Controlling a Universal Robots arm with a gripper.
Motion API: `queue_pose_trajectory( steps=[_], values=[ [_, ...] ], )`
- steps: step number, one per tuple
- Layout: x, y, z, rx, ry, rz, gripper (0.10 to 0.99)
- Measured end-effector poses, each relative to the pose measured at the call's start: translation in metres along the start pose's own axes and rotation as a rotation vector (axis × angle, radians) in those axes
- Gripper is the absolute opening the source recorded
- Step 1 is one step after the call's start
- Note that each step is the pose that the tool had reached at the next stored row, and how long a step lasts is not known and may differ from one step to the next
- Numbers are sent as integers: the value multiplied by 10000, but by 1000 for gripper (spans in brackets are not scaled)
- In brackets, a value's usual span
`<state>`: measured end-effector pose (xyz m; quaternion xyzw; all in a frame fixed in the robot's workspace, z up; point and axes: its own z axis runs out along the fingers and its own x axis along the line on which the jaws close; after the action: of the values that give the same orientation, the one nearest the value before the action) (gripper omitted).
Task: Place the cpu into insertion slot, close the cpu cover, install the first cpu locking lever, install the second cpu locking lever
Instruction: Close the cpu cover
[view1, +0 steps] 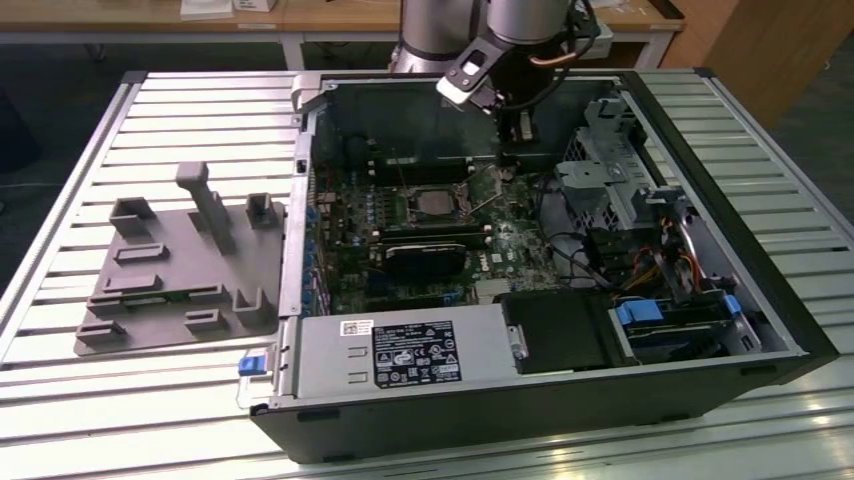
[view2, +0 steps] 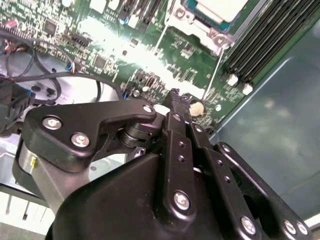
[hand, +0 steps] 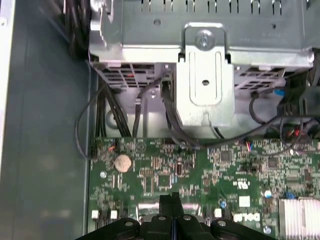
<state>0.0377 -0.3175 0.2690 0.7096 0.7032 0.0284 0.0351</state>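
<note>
The cpu (view1: 430, 203) shows a pale silver-grey top and lies flat in the insertion slot on the green motherboard, so the slot itself is hidden beneath it. In the second wrist view the cpu (view2: 216, 7) sits inside the dull silver cpu cover (view2: 197, 27), which lies down around it. A thin metal lever rod (view2: 215, 75) runs from the cover's corner toward my fingers. My gripper (view1: 511, 160) hangs inside the case, just off the socket toward the exterior view's right and rear. Its black fingertips (view2: 175, 97) are pressed together with nothing between them, a little above the board (hand: 172, 199).
A metal drive cage (hand: 205, 75) with dangling black cables stands beyond the board. A coin battery (hand: 122, 162) sits on the board. A black module (view1: 427, 258) lies in front of the socket, and the power supply (view1: 400, 355) is nearer. A grey fixture plate (view1: 174, 270) lies outside the case.
</note>
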Motion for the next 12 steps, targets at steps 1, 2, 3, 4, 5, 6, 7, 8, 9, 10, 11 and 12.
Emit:
queue_pose_trajectory(
  steps=[1,2,3,4,5,6,7,8,9,10,11,12],
  values=[
    [0,17,4,0,0,0,102],
    [1,29,9,0,0,-1,102],
    [1,39,16,0,1,-1,102],
    [1,46,25,0,0,0,102],
    [1,52,36,0,-1,0,102],
    [1,55,48,0,0,0,102],
    [1,60,62,0,1,1,102],
    [2,64,74,0,0,1,102],
    [2,70,86,0,0,2,102],
    [2,75,97,0,0,4,102],
    [2,79,107,0,0,8,102],
    [2,84,118,0,0,13,102]
  ],
)
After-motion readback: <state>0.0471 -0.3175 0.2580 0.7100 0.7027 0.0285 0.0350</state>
